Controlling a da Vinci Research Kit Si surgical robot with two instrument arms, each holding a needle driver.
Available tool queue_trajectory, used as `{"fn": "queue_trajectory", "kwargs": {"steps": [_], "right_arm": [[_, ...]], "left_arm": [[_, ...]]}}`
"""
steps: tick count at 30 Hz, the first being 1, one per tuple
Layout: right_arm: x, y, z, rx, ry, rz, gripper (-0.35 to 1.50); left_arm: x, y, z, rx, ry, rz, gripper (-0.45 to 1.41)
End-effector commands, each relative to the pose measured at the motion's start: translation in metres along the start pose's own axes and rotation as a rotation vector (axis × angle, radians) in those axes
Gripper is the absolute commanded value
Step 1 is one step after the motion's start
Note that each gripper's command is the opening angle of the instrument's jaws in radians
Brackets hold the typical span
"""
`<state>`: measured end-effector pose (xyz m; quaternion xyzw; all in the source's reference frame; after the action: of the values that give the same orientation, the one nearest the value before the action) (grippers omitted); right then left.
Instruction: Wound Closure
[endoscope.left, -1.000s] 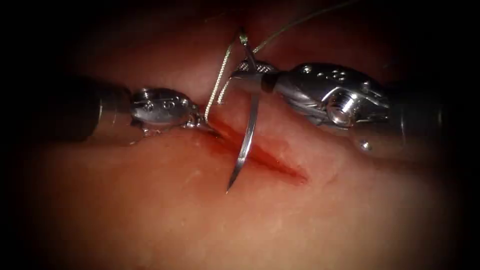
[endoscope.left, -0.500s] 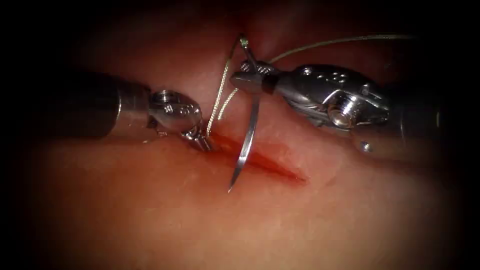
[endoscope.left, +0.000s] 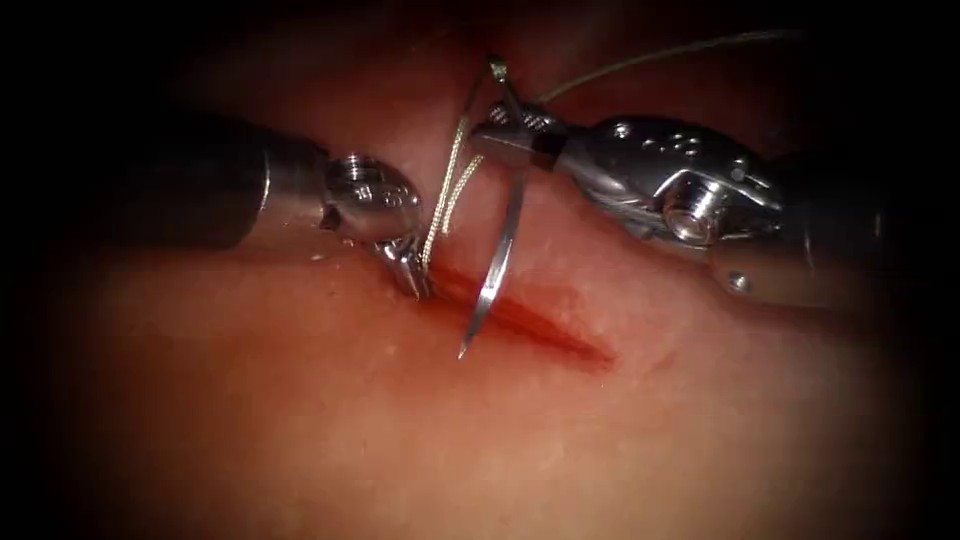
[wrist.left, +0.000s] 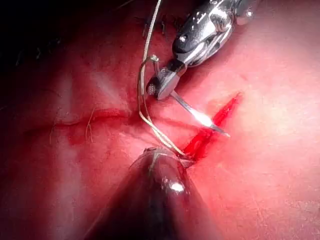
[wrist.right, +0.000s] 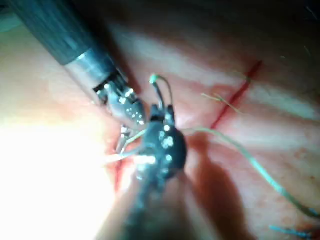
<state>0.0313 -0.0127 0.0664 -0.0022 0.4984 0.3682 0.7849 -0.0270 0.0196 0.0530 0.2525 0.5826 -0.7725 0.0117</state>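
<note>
My right tool (endoscope.left: 507, 140) is shut on the curved needle (endoscope.left: 500, 255) near its tail end. The needle hangs free above the tissue (endoscope.left: 330, 420), crossing the cut (endoscope.left: 545, 328) with its tip just over the left lip. Pale thread (endoscope.left: 445, 195) drops from the needle's tail in two strands to the cut's upper end. The tip of my left tool (endoscope.left: 408, 272) points down there, right beside the thread. In the left wrist view the right tool (wrist.left: 160, 87) holds the needle (wrist.left: 197, 114) over the cut (wrist.left: 215, 125), and the thread (wrist.left: 142, 95) reaches my left tool (wrist.left: 167, 155).
Red fluid (endoscope.left: 500, 310) lines the open cut. A long strand of thread (endoscope.left: 640, 62) trails away behind the right tool. In the left wrist view a closed stretch of the wound (wrist.left: 75, 122) carries short cut thread ends (wrist.left: 90, 130).
My left tool has moved right and turned its tip down onto the cut's upper end. My right tool has lifted the needle a little, so its point sits higher over the left lip.
</note>
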Motion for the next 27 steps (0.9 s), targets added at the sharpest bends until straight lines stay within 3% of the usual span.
{"fn": "queue_trajectory", "kwargs": {"steps": [1,14,27], "right_arm": [[0.0,0.0003,0.0011,-0.013,0.007,-0.007,-0.35],[-0.0008,0.0001,0.005,-0.072,0.017,-0.073,-0.35],[-0.0048,0.0001,0.0075,-0.091,-0.018,-0.214,-0.35]], "left_arm": [[0.0001,-0.0003,-0.0002,0.007,0.002,0.005,-0.28],[-0.0018,0.0023,-0.0001,0.034,0.007,0.027,-0.28],[-0.0022,0.003,0.0003,0.051,0.009,0.038,-0.27]]}}
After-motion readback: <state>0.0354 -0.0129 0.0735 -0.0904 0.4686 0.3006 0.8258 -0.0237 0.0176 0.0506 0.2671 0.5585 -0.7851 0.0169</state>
